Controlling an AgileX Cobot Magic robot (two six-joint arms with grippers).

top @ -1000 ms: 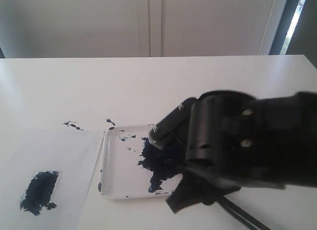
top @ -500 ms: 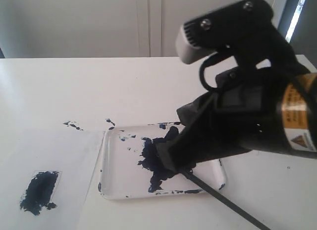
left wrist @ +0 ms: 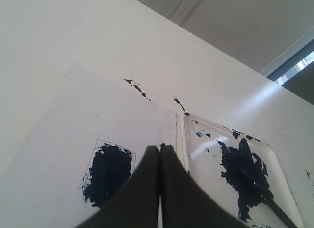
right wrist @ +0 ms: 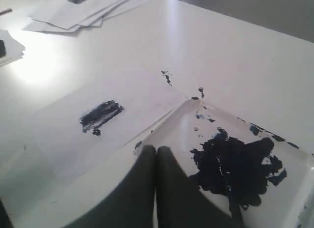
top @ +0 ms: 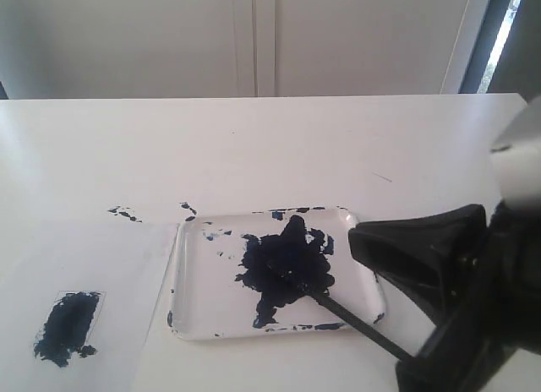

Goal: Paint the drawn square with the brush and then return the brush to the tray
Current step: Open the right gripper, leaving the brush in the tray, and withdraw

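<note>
The tray (top: pixel 196 278) lies mid-table with a dark blue-black paint blotch in its middle. The brush (top: pixel 355 322) rests with its tip in the blotch, and its thin black handle runs out over the tray's near right corner. Nothing holds it. On the white paper sheet (top: pixel 84 257) to the left, the drawn square (top: pixel 68 324) is filled with dark paint. My right gripper (top: pixel 353 236) hangs shut and empty to the right of the tray, above the handle. The left gripper (left wrist: pixel 160 147) is shut and empty up in the air, well short of the paper.
Dark paint flecks (top: pixel 125 212) mark the table just behind the paper and the tray. In the right wrist view a loose pile of white sheets (right wrist: pixel 78 12) lies farther off on the table. A pale wall stands behind the table.
My right gripper was open low over the tray. It has lifted, drawn back to the lower right and shut empty. The brush stays lying on the tray.
</note>
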